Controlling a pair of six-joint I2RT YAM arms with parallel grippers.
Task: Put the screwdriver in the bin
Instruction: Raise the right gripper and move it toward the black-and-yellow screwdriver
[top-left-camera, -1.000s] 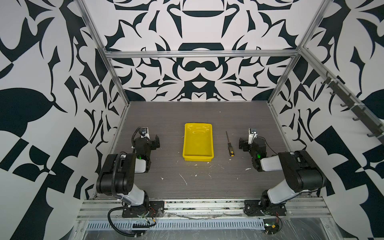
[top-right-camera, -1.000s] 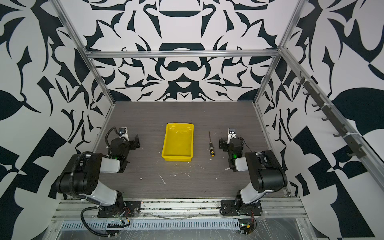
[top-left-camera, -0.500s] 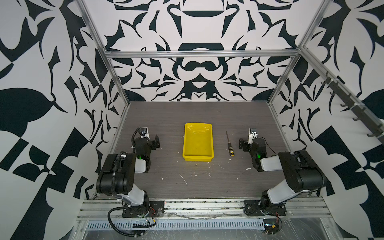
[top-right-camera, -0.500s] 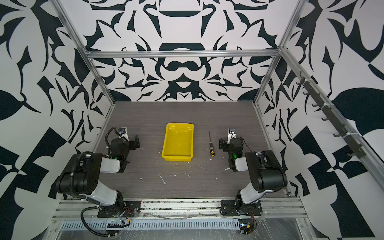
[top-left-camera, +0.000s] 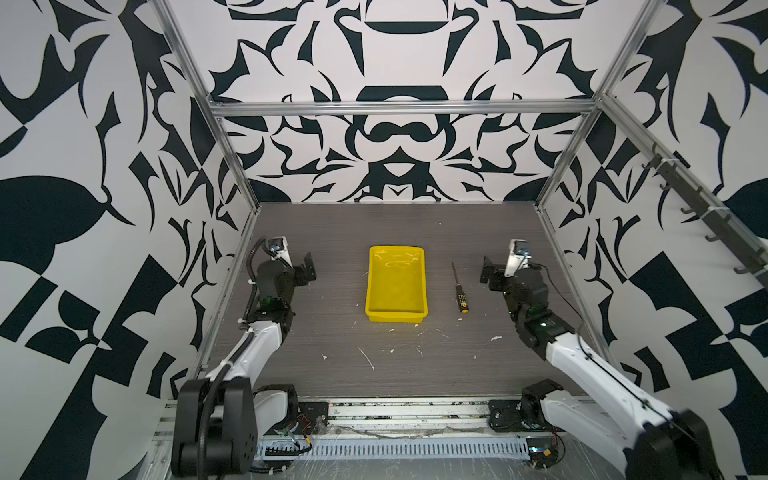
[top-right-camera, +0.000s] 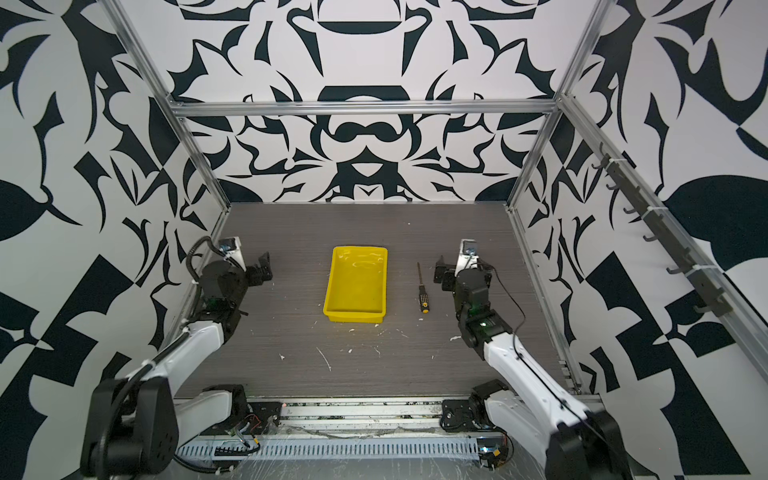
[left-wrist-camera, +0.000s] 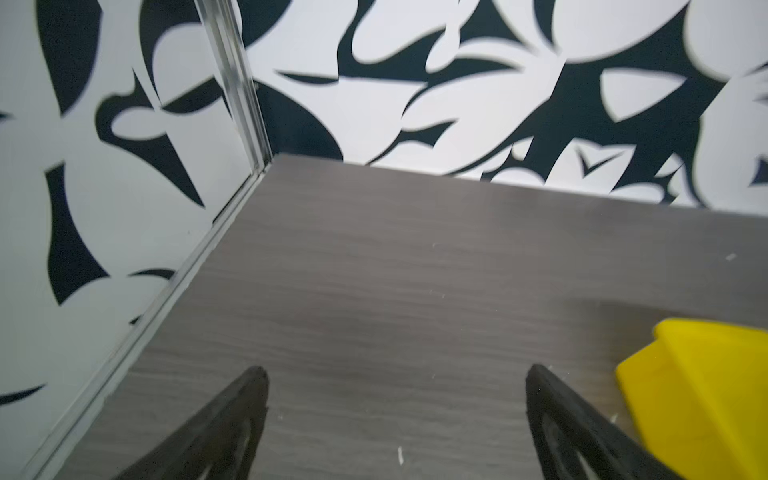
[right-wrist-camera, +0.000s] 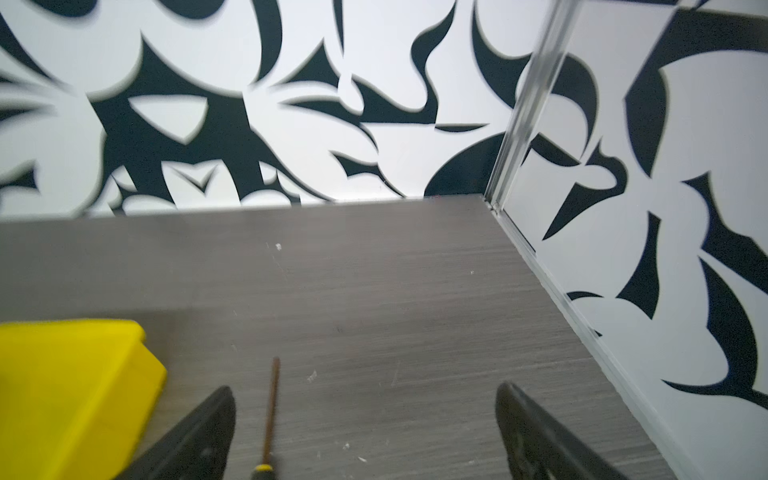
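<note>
The screwdriver (top-left-camera: 458, 286) (top-right-camera: 421, 289) lies flat on the grey table just right of the bin, with its thin shaft pointing to the back wall and its black handle with a yellow end cap toward the front. The bin (top-left-camera: 397, 286) (top-right-camera: 357, 282), a shallow yellow tray, stands empty mid-table. My right gripper (top-left-camera: 488, 272) (top-right-camera: 441, 274) (right-wrist-camera: 365, 388) hovers open just right of the screwdriver. In the right wrist view the screwdriver (right-wrist-camera: 272, 411) shows beside the finger nearer the bin (right-wrist-camera: 62, 374). My left gripper (top-left-camera: 307, 270) (top-right-camera: 262, 268) (left-wrist-camera: 397, 370) is open and holds nothing, left of the bin (left-wrist-camera: 706, 374).
Small white scraps (top-left-camera: 368, 359) litter the table in front of the bin. Patterned walls with metal frame posts (top-left-camera: 557, 174) close in the back and both sides. A metal rail (top-left-camera: 395, 409) runs along the front edge.
Both grippers have shifted slightly toward the back wall, and both wrist views are blurred. The screwdriver and bin have not moved.
</note>
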